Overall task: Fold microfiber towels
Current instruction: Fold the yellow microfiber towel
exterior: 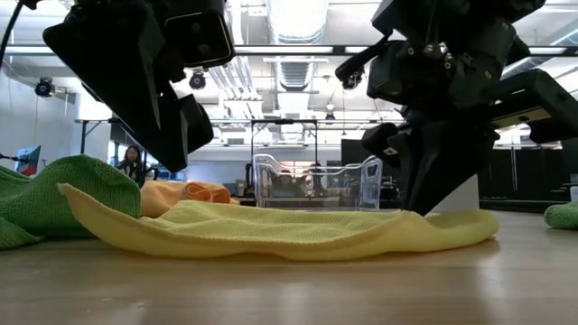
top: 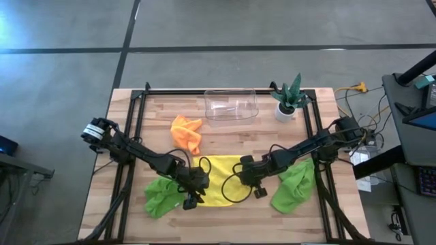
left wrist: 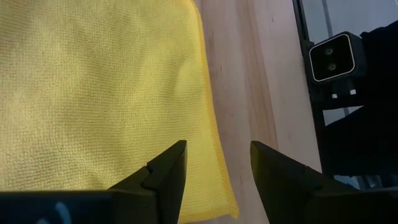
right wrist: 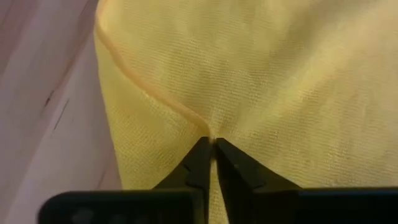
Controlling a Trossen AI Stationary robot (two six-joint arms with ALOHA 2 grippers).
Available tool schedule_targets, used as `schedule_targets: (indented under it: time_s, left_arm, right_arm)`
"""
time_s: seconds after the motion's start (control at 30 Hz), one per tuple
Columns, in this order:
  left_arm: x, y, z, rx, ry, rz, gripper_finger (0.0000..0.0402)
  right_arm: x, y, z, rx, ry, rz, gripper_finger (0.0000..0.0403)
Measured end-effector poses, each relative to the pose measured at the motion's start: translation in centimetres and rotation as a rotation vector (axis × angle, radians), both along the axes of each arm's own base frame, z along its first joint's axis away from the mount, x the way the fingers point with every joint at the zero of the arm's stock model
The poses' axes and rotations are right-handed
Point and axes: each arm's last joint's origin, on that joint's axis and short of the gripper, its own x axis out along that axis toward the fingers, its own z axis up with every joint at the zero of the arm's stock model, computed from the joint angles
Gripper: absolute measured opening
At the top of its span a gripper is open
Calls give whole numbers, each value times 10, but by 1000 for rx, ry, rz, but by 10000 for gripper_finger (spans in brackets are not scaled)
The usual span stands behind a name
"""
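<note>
Four cloths are seen on the wooden table (top: 225,133) in the high view: a yellow towel (top: 219,178) spread flat at lower centre, an orange towel (top: 187,133) crumpled above it to the left, and two lime green towels, one (top: 162,195) at lower left and one (top: 294,186) at lower right. The right gripper (right wrist: 213,149) is clamped on the yellow towel's edge, jaws pinched together on a fold. The left gripper (left wrist: 217,165) is held over the towel's opposite edge, jaws apart, gripping nothing.

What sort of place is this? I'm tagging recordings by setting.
Probably a robotics lab or workshop: exposed ceiling ducts, a wooden table on bare concrete floor, equipment benches nearby.
</note>
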Motion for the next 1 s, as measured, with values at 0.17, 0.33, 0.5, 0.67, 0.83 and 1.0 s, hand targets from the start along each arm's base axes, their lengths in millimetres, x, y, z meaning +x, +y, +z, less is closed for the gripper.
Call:
schedule_targets:
  time_s: [0.17, 0.33, 0.5, 0.67, 0.83, 1.0]
  left_arm:
    - [0, 0, 0, 0, 0, 0, 162]
    - [0, 0, 0, 0, 1, 0, 162]
    - [0, 0, 0, 0, 0, 0, 162]
    - [0, 0, 0, -10, 6, -10, 162]
    - [-6, -5, -2, -81, 69, -102, 162]
    - [-17, -18, -6, -44, 115, -189, 162]
  right_arm:
    - [-2, 0, -1, 18, 31, -26, 9]
    - [-1, 0, 13, 31, 18, -41, 9]
    - [1, 0, 29, 52, -6, -63, 8]
    - [-5, 3, 35, 74, 16, -93, 8]
    - [-10, 8, 35, 75, 45, -93, 8]
    - [-10, 9, 35, 77, 50, -97, 8]
